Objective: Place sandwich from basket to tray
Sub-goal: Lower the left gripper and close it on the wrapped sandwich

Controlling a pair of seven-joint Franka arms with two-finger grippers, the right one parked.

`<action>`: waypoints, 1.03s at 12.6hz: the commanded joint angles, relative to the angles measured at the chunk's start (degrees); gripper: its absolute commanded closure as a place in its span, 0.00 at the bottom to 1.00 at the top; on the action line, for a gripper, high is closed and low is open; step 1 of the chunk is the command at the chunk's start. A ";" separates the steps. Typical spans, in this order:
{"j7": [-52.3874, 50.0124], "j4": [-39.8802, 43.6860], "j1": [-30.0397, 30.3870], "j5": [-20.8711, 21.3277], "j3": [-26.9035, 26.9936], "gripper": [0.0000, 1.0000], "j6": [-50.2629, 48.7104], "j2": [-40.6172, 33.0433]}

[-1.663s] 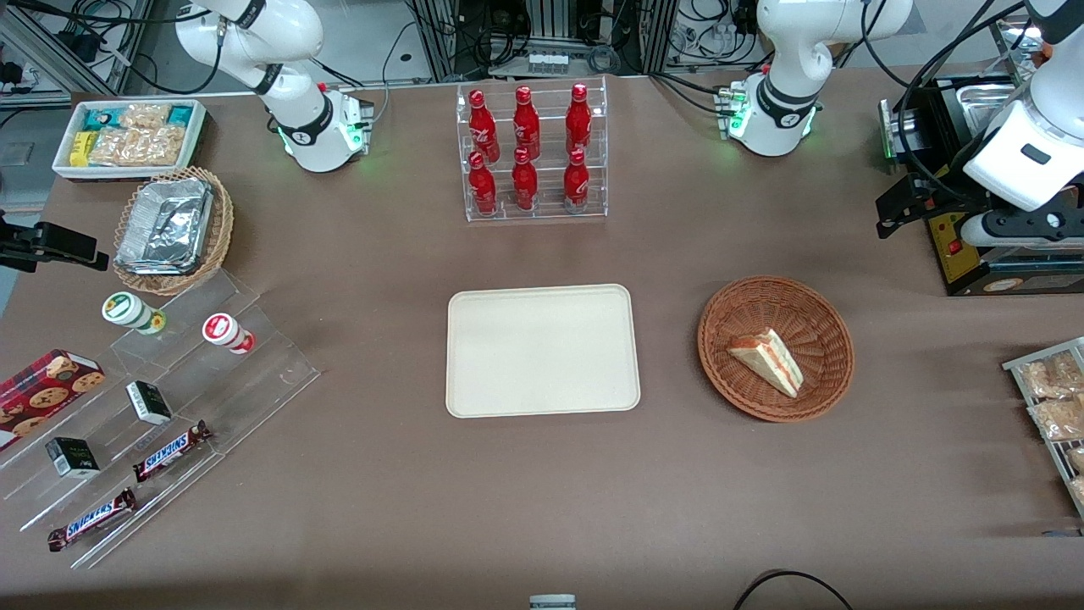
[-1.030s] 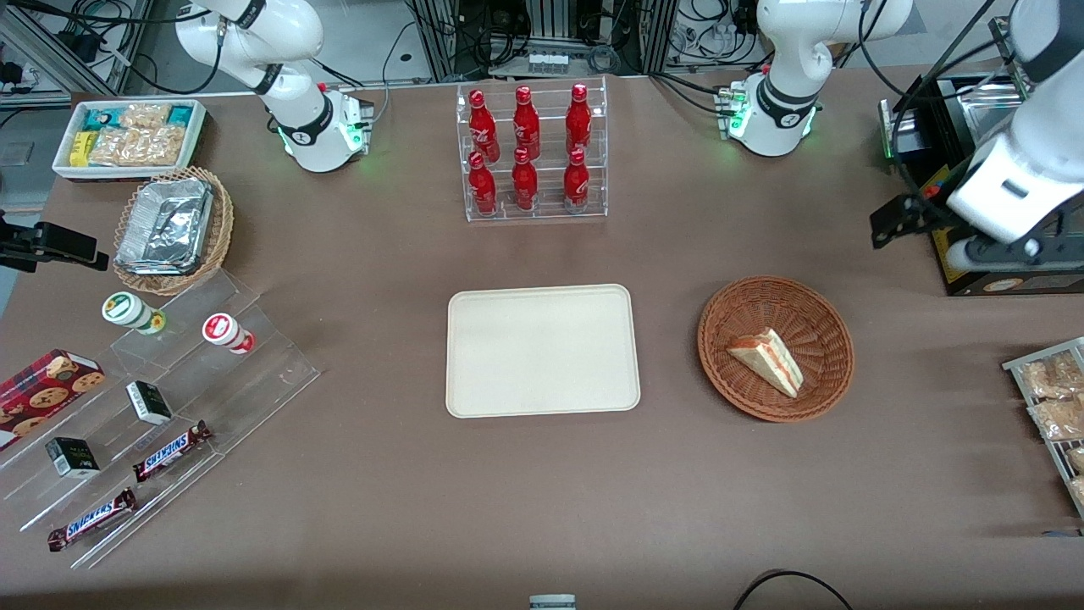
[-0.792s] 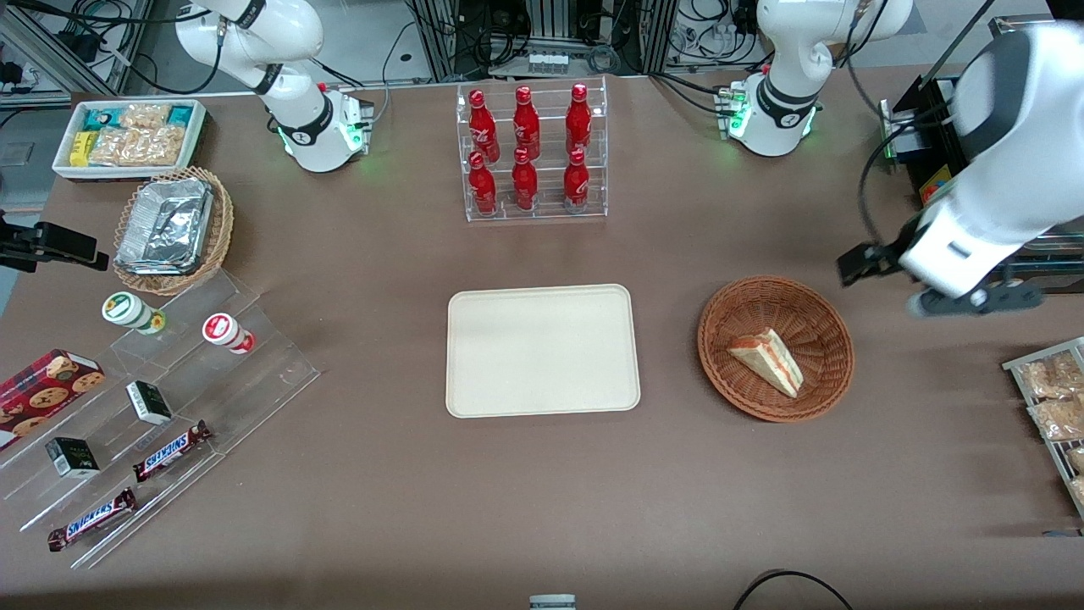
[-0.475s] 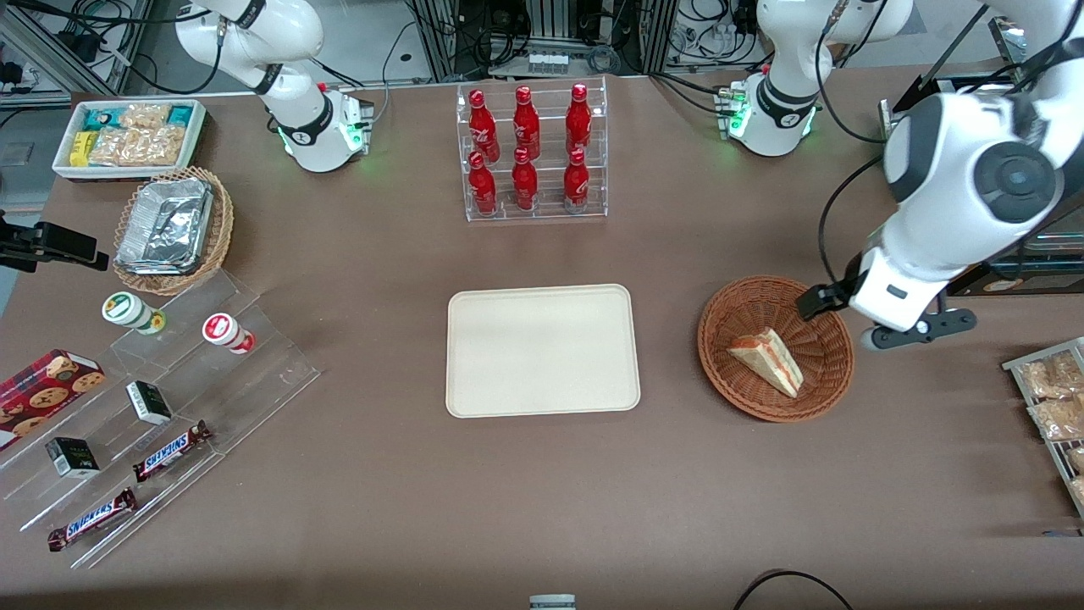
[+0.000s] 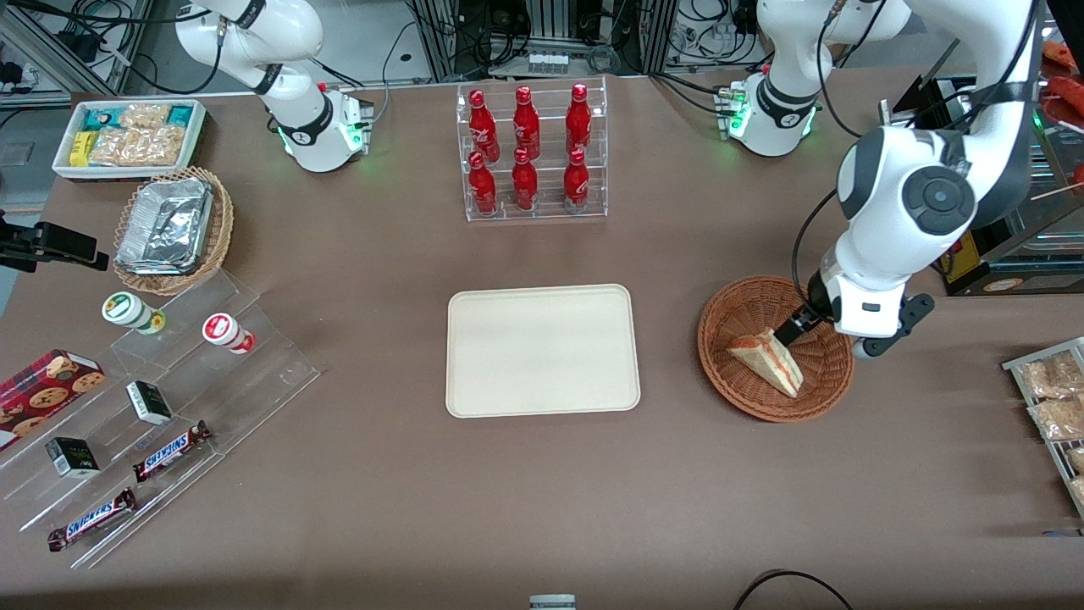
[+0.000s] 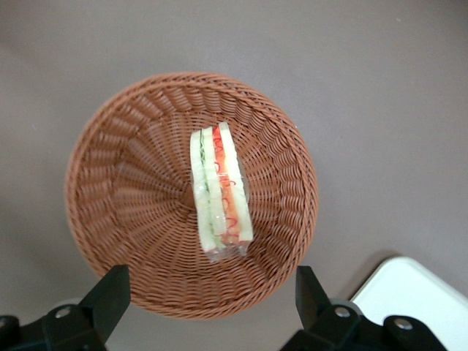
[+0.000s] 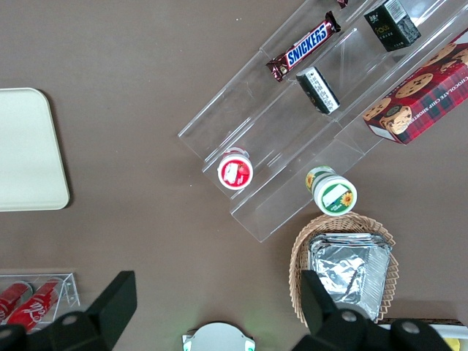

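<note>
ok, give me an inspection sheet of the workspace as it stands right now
Surface: brown table, bare around the tray.
Sandwich: lying in the basket, not gripped.
Tray: beside the basket, nothing on it.
Clutter: bottle rack, farther from the camera than the tray; foil basket, snack bin, acrylic steps with snack bars and cups toward the parked arm's end; packets toward the working arm's end.
Gripper: above the basket, fingers open, straddling the sandwich's line but clear of it.
Cables: one on the working arm, loops at the table's edge.
Surroundings: equipment racks farther from the camera than the table.
</note>
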 commanded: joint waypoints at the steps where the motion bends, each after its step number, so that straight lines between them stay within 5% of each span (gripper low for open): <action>1: -6.74 -3.22 -1.80 0.84 0.35 0.00 6.50 2.45; 13: -6.56 -6.93 -1.27 2.77 0.70 0.00 17.23 9.65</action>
